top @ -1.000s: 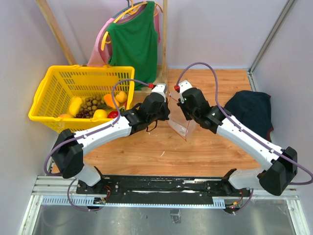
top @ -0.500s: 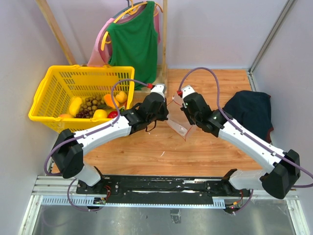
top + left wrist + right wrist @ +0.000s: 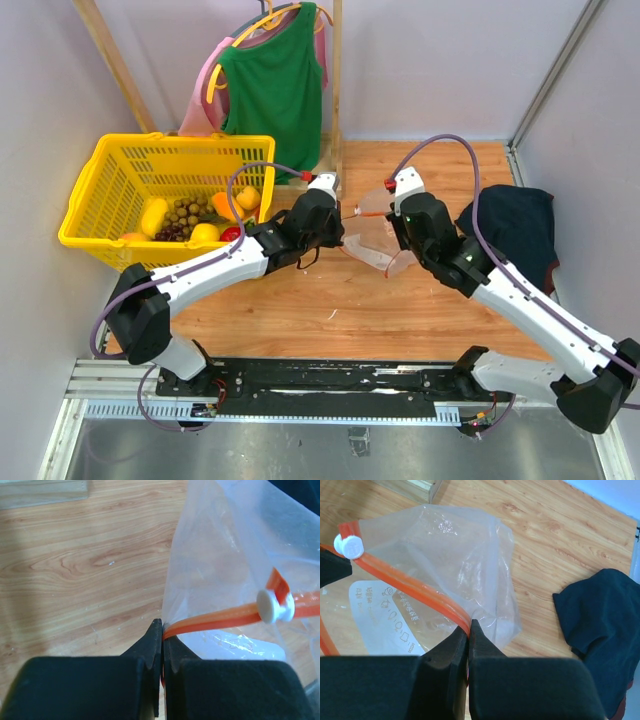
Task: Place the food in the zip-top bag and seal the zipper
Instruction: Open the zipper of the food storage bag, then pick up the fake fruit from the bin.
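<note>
I'm pinching opposite sides of the open zipper (image 3: 410,587), left gripper (image 3: 161,626) and right gripper (image 3: 469,625) both clamped (zip-top bag (image 3: 465,545) looking empty); planning gentle, even tension.

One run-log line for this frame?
left claw: shut on zipper | right claw: shut on zipper | bag: held between claws, empty | food: in basket

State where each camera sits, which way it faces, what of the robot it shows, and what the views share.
Top external: fixed above and behind the bases, looking down on the table; both arms show, left gripper and right gripper both at the zip-top bag.
Left wrist: on the left arm, looking past its shut fingers at the zipper and white slider.
Right wrist: on the right arm, looking past its shut fingers at the zipper's other side, dark cloth beyond.
Shared: both wrist views show zipper and slider.
</note>
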